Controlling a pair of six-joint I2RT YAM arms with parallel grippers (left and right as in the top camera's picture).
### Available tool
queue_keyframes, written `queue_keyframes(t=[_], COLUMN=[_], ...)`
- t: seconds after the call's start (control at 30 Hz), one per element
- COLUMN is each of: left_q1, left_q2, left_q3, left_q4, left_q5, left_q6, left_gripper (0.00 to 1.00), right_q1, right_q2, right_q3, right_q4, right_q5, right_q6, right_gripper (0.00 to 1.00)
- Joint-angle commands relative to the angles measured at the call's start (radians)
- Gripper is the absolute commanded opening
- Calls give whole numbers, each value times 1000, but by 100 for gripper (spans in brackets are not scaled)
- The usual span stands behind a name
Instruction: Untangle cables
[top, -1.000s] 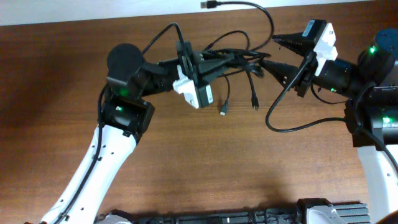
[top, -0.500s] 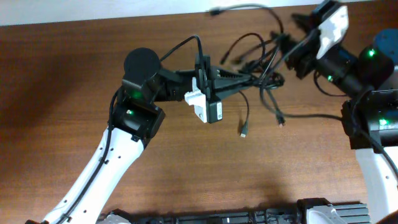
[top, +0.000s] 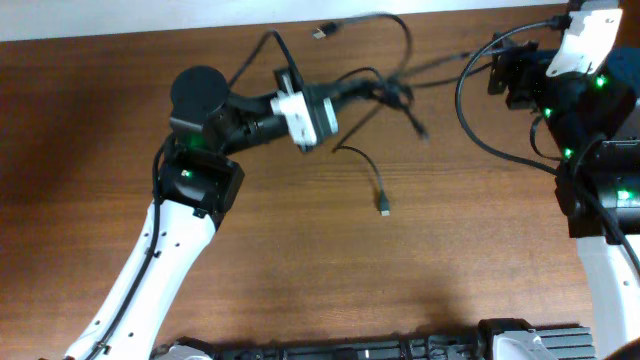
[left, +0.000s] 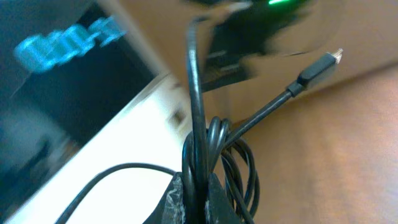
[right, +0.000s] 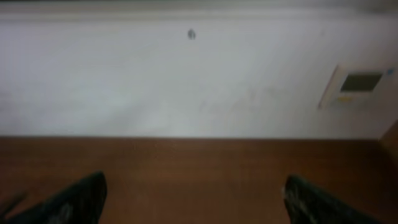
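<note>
The cables (top: 385, 90) form a black tangle held above the brown table near its far edge. My left gripper (top: 338, 98) is shut on the tangle's left end. The left wrist view shows several strands (left: 214, 146) pinched between the fingertips of that gripper (left: 198, 190), with one plug (left: 323, 62) sticking up to the right. One strand (top: 365, 170) trails toward me and ends in a plug (top: 383, 210). Another arcs back to a plug (top: 321, 32) at the far edge. My right gripper (top: 503, 62) is off to the right, apart from the tangle. In its own view the right gripper (right: 193, 183) is open and holds nothing.
A thicker black wire (top: 470, 115) fixed to the right arm loops over the table on the right. A white wall with a small panel (right: 357, 84) lies beyond the table's far edge. Dark equipment (top: 500, 340) runs along the near edge.
My right gripper has opened, released the tangle and pulled back to the upper right. The left arm has swung left with the cables, and one strand now trails lower.
</note>
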Motion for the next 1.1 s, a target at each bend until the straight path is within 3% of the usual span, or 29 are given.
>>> queue_keyframes(t=[0.0,0.07,0.17,0.3,0.47,0.53,0.67,0.8,0.83,0.93,1.03,1.07], left_q1=[8,8,8,5,5,-9,-68,-114,-133,-150,-152,-156], left_q2=[-5,-5,-5,-5,-5,-4,-4,-4,-4,-4,-4,-4], left_q3=[5,5,5,5,5,5,5,5,5,5,5,5], left_q4=[11,21,25,29,145,180,187,205,212,216,211,211], left_q5=[-359,-376,-377,-354,-87,-72,-68,-65,-65,-64,-65,-65], left_q6=[-254,-278,-278,-278,-319,-391,-393,-393,-393,-393,-393,-393], left_gripper=[0,0,0,0,0,0,0,0,0,0,0,0], right_q1=[-8,-8,-8,-8,-8,-8,-8,-8,-8,-8,-8,-8], right_q2=[-2,-2,-2,-2,-2,-2,-2,-2,-2,-2,-2,-2], right_q3=[8,8,8,8,8,8,8,8,8,8,8,8], right_q4=[-39,-53,-75,-74,-63,-62,-40,-36,-32,-21,-13,-14], right_q5=[20,-56,-283,-428,-792,-874,-946,-974,-973,-974,-980,-980], right_q6=[8,5,-84,-134,-374,-440,-453,-453,-453,-453,-453,-452], right_gripper=[95,99,99,99,100,99,99,85,73,51,6,4])
